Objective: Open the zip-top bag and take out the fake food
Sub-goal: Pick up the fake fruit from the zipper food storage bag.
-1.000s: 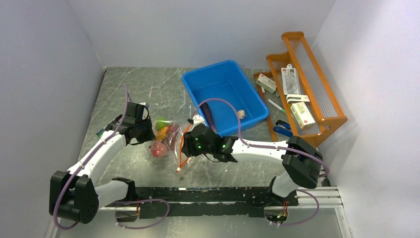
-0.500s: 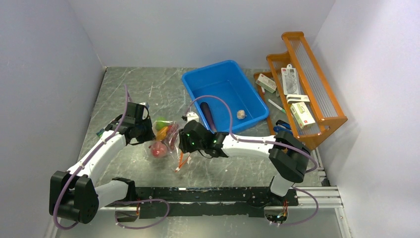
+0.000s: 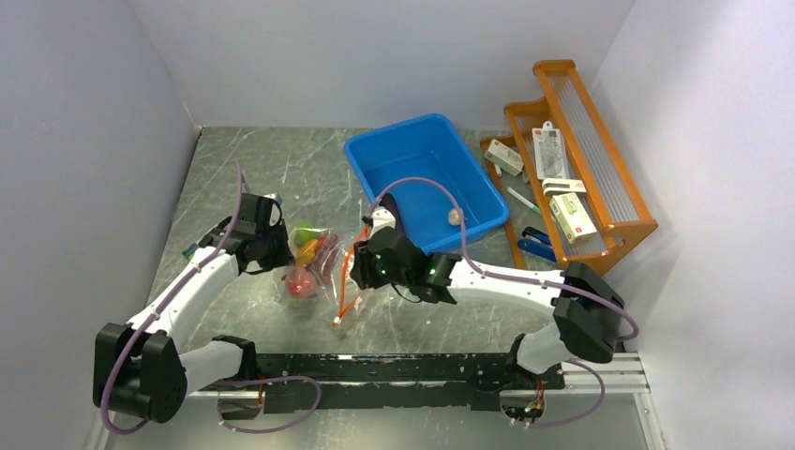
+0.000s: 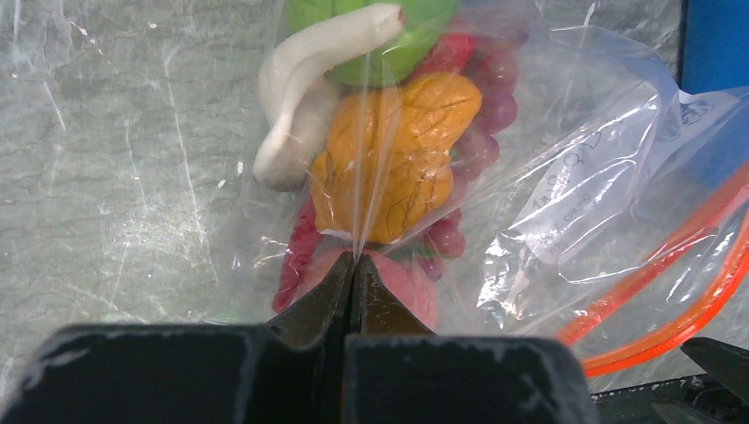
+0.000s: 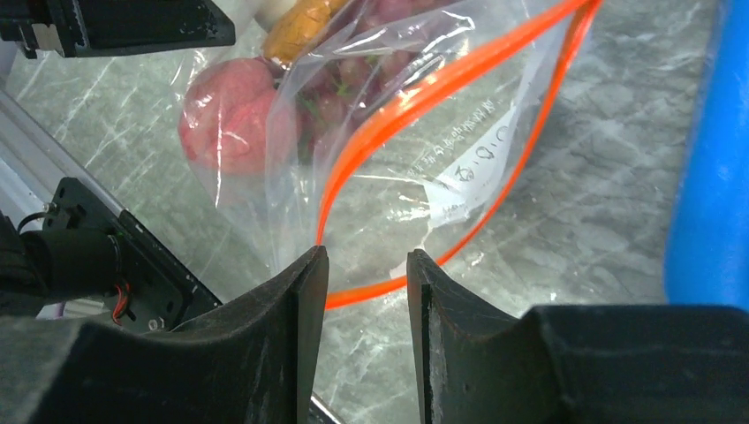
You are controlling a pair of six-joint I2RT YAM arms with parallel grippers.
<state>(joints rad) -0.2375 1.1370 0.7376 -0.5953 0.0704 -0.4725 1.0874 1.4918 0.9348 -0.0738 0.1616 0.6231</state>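
Observation:
The clear zip-top bag lies on the table between my arms, its orange zip strip parted into an open loop. Inside are fake food pieces: a green ball, a beige bulb, an orange piece, dark red grapes and a pink-red peach. My left gripper is shut on a fold of the bag's plastic by the peach; it also shows in the top view. My right gripper is open and empty just outside the bag's mouth, the zip strip passing in front of its fingertips; the top view shows it too.
A blue bin stands just behind the right arm with a small beige piece in it. A wooden rack with small boxes stands at the right wall. The arms' mounting rail runs along the near edge.
My right gripper swung left toward the bag's mouth, then came back slightly right. The left gripper and the bag have stayed where they were.

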